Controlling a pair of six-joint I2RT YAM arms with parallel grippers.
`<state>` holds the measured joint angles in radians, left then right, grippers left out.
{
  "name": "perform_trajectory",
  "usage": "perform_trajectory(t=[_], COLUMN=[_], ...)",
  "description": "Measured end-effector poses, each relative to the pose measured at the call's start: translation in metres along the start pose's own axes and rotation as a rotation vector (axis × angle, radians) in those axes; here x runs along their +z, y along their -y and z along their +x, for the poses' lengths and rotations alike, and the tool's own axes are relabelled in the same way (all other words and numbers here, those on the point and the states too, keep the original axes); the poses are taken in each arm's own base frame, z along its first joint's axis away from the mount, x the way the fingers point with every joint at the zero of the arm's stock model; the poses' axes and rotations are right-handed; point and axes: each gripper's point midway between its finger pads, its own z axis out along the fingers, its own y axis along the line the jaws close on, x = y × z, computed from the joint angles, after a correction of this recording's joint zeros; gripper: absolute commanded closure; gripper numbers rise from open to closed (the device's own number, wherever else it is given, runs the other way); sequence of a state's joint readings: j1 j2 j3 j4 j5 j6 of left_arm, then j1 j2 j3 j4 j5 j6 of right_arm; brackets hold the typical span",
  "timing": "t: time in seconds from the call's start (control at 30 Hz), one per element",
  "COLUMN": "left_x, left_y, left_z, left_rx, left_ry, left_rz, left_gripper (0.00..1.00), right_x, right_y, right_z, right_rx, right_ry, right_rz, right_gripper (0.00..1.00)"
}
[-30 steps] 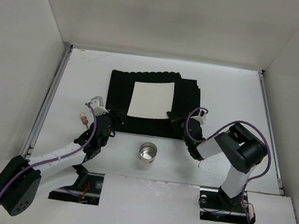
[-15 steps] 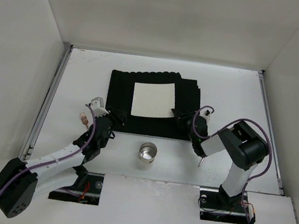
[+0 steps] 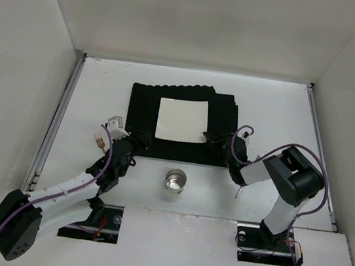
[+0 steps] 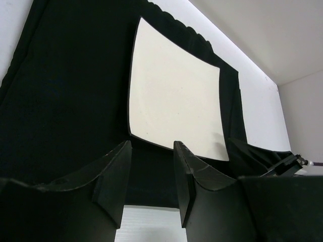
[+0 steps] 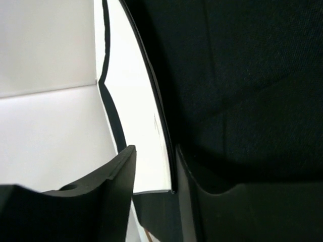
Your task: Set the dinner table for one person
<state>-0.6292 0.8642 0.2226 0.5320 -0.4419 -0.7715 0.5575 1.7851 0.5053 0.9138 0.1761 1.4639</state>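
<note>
Right tool [image 3: 208,139] is no longer pinched on the plate [image 3: 181,120]: a second ago it is clamped on the plate's near right corner. Now its jaws stand apart, and in the right wrist view the plate's edge [image 5: 139,116] runs through the gap between the two fingers [image 5: 117,187], close to the right-hand one. I can't tell if it touches. The plate has changed too. Earlier it sits skewed, with its near edge swung toward the left tool; now it lies flat and squarer on the black mat [image 3: 142,111], nudged slightly away from the left tool. It is directly ahead of the right tool's tips. The right arm's elbow has swung a bit further out to its own side. The left tool [image 3: 138,142] has barely shifted. It hangs over the mat's near left edge with jaws partly open and nothing between them; in its wrist view the left tool [image 4: 150,176] has mat [image 4: 65,91] under and around it and the plate [image 4: 174,108] just ahead. The metal cup [image 3: 175,181] is unmoved, behind both tools and roughly midway between them, off the mat. The white tabletop [image 3: 279,114] lies under both tools and carries the mat, plate and cup, same as before.
</note>
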Motion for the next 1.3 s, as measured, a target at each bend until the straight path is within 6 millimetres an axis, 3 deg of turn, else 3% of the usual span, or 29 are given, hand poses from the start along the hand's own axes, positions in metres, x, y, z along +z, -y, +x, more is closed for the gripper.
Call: perform_trajectory(t=[0.3, 0.47, 0.53, 0.6, 0.7, 0.77, 0.83, 0.97, 1.03, 1.13, 1.3], left_x=[0.000, 0.000, 0.000, 0.000, 0.000, 0.001, 0.002, 0.004, 0.005, 0.004, 0.004], left_y=[-0.001, -0.001, -0.002, -0.002, -0.003, -0.004, -0.006, -0.012, -0.015, -0.015, -0.014], left_z=[-0.001, -0.002, -0.002, -0.002, -0.001, 0.000, 0.002, 0.008, 0.012, 0.013, 0.014], left_rx=[0.000, 0.000, 0.001, 0.002, 0.003, 0.006, 0.012, 0.027, 0.037, 0.040, 0.041], left_ry=[0.005, 0.008, 0.009, 0.009, 0.009, 0.006, 0.000, -0.017, -0.027, -0.031, -0.032], left_rz=[-0.005, -0.007, -0.009, -0.011, -0.014, -0.019, -0.027, -0.047, -0.057, -0.056, -0.055], left_gripper=[0.64, 0.64, 0.64, 0.64, 0.64, 0.63, 0.63, 0.63, 0.63, 0.63, 0.63], right_x=[-0.024, -0.046, -0.056, -0.066, -0.083, -0.093, -0.104, -0.135, -0.148, -0.155, -0.157], right_y=[-0.003, -0.020, -0.026, -0.031, -0.035, -0.041, -0.055, -0.093, -0.098, -0.082, -0.031], right_z=[-0.005, -0.010, -0.010, -0.008, 0.005, 0.018, 0.037, 0.079, 0.093, 0.106, 0.117], right_rx=[-0.043, -0.110, -0.138, -0.185, -0.324, -0.460, -0.609, -0.866, -0.952, -1.058, -1.195], right_ry=[-0.001, 0.012, 0.013, 0.002, -0.046, -0.101, -0.160, -0.268, -0.311, -0.365, -0.463], right_rz=[0.022, 0.008, -0.002, -0.009, -0.004, 0.020, 0.031, -0.022, -0.039, 0.001, 0.137], right_gripper=[0.50, 0.42, 0.45, 0.60, 0.85, 0.87, 0.83, 0.65, 0.60, 0.57, 0.55])
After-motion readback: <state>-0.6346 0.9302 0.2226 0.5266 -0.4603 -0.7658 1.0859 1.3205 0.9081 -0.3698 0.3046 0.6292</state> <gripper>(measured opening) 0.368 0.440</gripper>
